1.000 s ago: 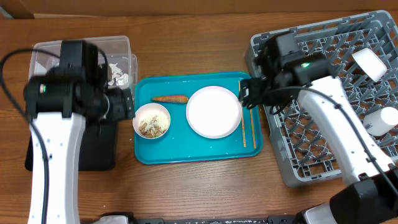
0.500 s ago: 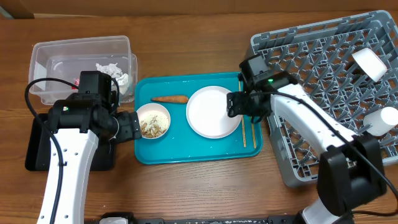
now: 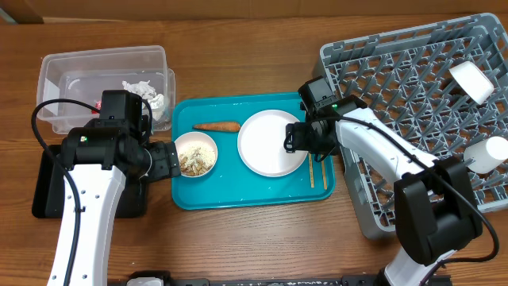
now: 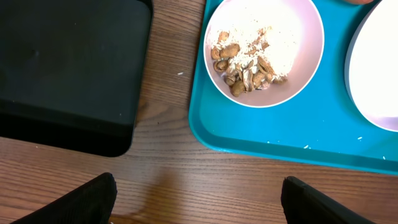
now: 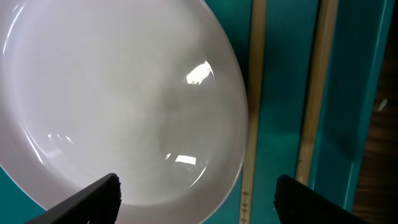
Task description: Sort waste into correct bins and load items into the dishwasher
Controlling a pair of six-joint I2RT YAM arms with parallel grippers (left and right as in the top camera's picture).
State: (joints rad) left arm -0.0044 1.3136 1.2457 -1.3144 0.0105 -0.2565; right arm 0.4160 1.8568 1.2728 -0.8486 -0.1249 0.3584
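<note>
Right wrist view: the right gripper hangs with jaws wide apart over the edge of the plate and the chopsticks on the teal tray — closing here might pinch both, or skid the sticks — they lie flat

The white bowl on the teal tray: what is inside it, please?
Inside the white bowl lie beige food scraps: some nut-like pieces and pale crumbs. They cover part of the bottom, so anything beneath them cannot be seen.
</note>
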